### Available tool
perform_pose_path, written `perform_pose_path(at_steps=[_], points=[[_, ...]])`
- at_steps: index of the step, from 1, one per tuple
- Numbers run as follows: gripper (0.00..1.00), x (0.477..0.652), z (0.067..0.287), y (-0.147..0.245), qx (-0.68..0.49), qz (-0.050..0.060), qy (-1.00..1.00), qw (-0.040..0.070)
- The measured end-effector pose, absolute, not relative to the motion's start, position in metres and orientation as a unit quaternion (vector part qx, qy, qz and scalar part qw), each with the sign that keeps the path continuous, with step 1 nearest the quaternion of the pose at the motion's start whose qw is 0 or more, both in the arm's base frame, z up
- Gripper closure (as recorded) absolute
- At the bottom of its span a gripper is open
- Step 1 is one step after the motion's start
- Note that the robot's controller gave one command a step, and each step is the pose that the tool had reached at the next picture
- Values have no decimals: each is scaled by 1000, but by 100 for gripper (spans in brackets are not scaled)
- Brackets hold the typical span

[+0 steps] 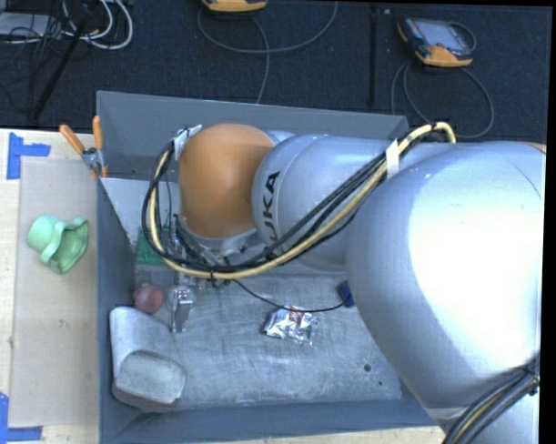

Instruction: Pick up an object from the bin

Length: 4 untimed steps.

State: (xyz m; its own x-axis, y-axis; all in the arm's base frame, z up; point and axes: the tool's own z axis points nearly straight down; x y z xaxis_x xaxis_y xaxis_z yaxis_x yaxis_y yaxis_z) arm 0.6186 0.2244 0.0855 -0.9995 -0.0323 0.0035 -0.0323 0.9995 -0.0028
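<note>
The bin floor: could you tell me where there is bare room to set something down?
The bin floor is bare between the grey cloth bundle and the crumpled foil wrapper, and right of the wrapper up to the arm. The left end is crowded: reddish ball, bundle and arm sit close.

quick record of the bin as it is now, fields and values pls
bin: grey metal, arm reaching in from the right
gripper: low over the left part of the floor
nearest thing: pinkish round thing, just left of the gripper
front left corner: pale grey pad
middle of floor: crumpled silver wrapper, apart from the gripper
</note>
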Motion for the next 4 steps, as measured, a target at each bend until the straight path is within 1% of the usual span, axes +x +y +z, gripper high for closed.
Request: perform_pose_path(at_steps=[1, 2, 3, 4], points=[[0, 583, 75, 244, 250, 0, -968, 1], [0, 617, 71, 193, 480, 0, -877, -1], [0, 620, 71, 242, 515, 3, -857, -2], [100, 621, 74, 243, 513, 0, -859, -3]])
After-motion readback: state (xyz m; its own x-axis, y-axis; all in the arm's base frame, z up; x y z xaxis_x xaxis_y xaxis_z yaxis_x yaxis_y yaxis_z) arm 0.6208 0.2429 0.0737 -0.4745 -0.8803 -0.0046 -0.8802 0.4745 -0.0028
